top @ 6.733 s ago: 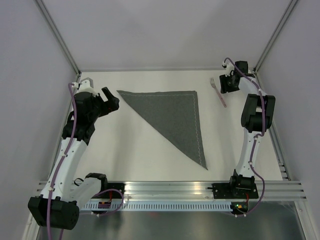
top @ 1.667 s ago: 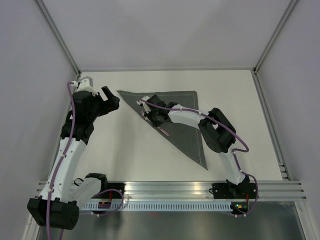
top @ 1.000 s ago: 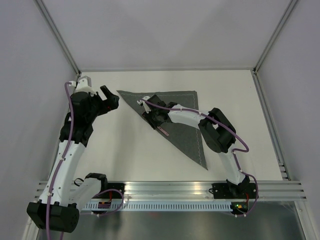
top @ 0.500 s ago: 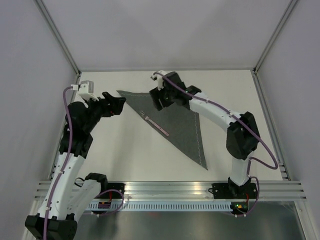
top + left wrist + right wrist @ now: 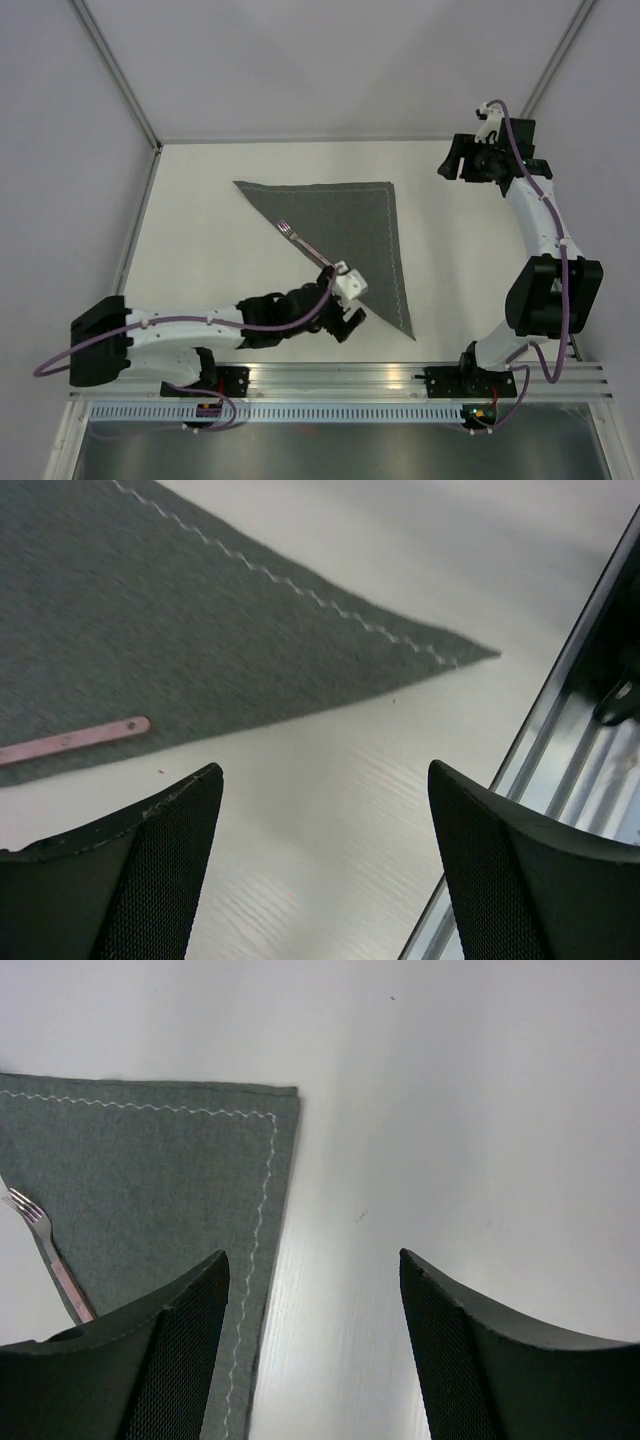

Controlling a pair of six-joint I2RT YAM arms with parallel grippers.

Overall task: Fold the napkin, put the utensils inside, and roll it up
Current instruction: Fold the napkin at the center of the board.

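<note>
The dark grey napkin (image 5: 350,225) lies folded into a triangle, its near tip pointing at the front rail. A fork (image 5: 308,247) with silvery tines and a pale-pink handle lies on it along the folded diagonal edge. My left gripper (image 5: 352,312) is open and empty, low over the table just left of the napkin's near tip. Its view shows the napkin (image 5: 150,610) and the pink handle end (image 5: 70,742). My right gripper (image 5: 455,165) is open and empty at the far right back. Its view shows the napkin corner (image 5: 150,1190) and the fork (image 5: 45,1245).
The metal front rail (image 5: 400,375) runs just in front of my left gripper and shows in the left wrist view (image 5: 600,730). Grey walls and frame posts (image 5: 120,80) enclose the white table (image 5: 200,230).
My right gripper has drawn back from the napkin to the far right corner. My left arm has swung from the back left down to the napkin's near tip. The fork stays on the napkin.
</note>
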